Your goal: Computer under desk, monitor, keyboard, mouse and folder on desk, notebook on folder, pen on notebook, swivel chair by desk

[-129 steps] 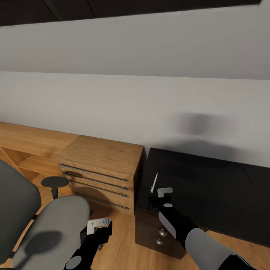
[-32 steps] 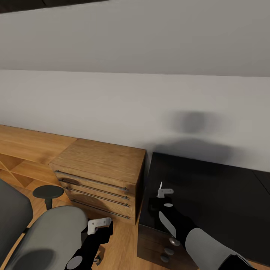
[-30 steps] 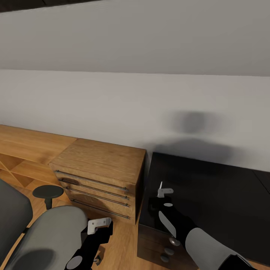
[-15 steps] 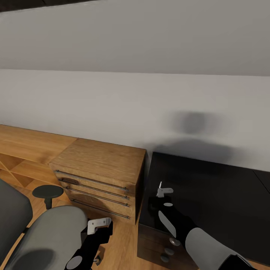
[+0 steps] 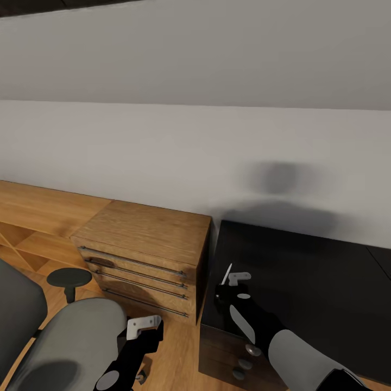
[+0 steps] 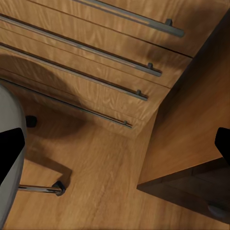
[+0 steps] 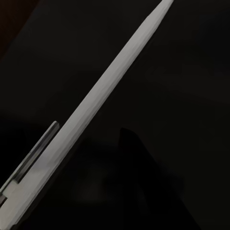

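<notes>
Since a half second ago, the pen [image 5: 226, 273] has tilted from upright to a slant, over the desk [image 5: 309, 271] corner nearest the chest [image 5: 146, 239]. The right claw [image 5: 234, 279] is at the pen; grip cannot be confirmed. Release may be under way. The left claw [image 5: 142, 326] is open, empty

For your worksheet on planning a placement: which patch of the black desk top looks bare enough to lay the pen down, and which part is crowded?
The desk top looks bare from the right gripper back to the grey wall and off to the right. Its near-left corner, beside the wooden chest, is crowded: the gripper hangs there with the pen.
</notes>
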